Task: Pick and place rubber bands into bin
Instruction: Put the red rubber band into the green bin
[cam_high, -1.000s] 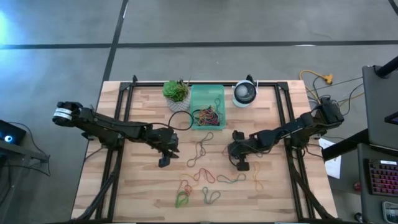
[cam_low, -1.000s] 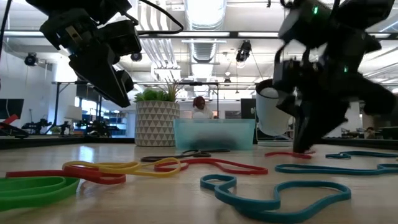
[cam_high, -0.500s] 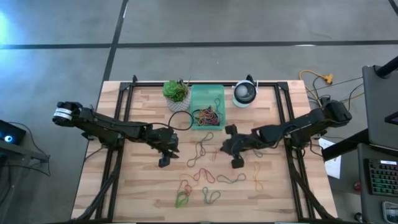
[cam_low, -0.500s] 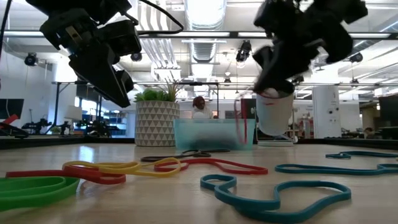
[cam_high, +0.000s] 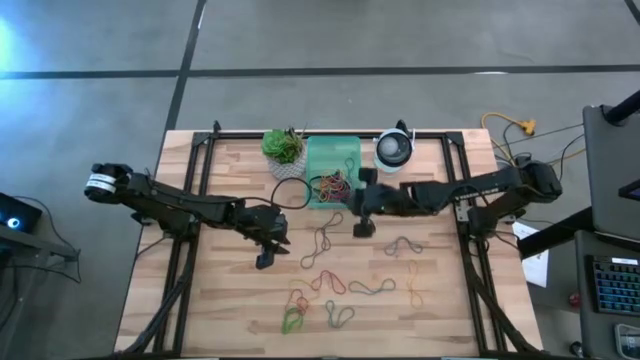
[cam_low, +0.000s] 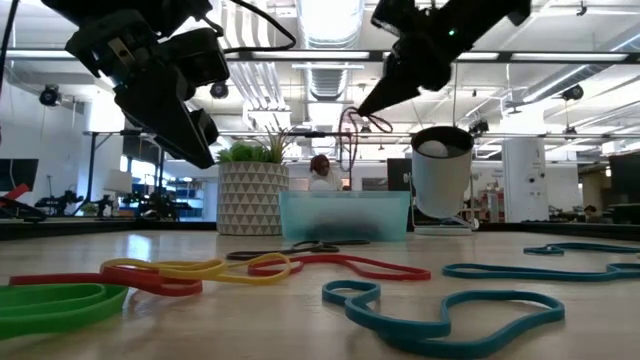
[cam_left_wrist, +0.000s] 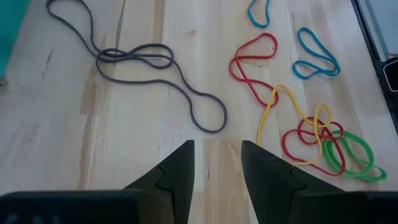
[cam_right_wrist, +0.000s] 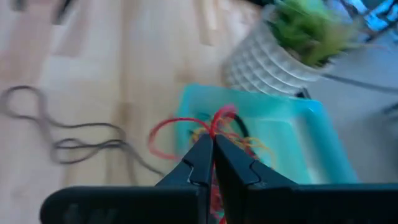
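Observation:
The mint-green bin stands at the table's far middle with several rubber bands in it. My right gripper hangs just off the bin's near right corner, shut on a red rubber band. Loose bands lie on the wood: a grey one, teal ones, a red one and a green one. My left gripper stands open above the table, left of the grey band, touching nothing. My right gripper pinches the red band's strand between its two fingertips. The fingers slant down toward the bin from the table's right. The band hangs slack below the tips as a loop, clear of the table and above the bin's wall.
A white pot with a green plant stands left of the bin and a round white device right of it. A black cable ring lies by the bin's near left corner. Dark frame rails run along both table sides.
My right gripper, still shut, has risen from the table and gone toward the far edge and leftward to the bin, tipping to a flatter slant. The red band has come up with it, lifted clear of the table and hanging beneath the fingertips.

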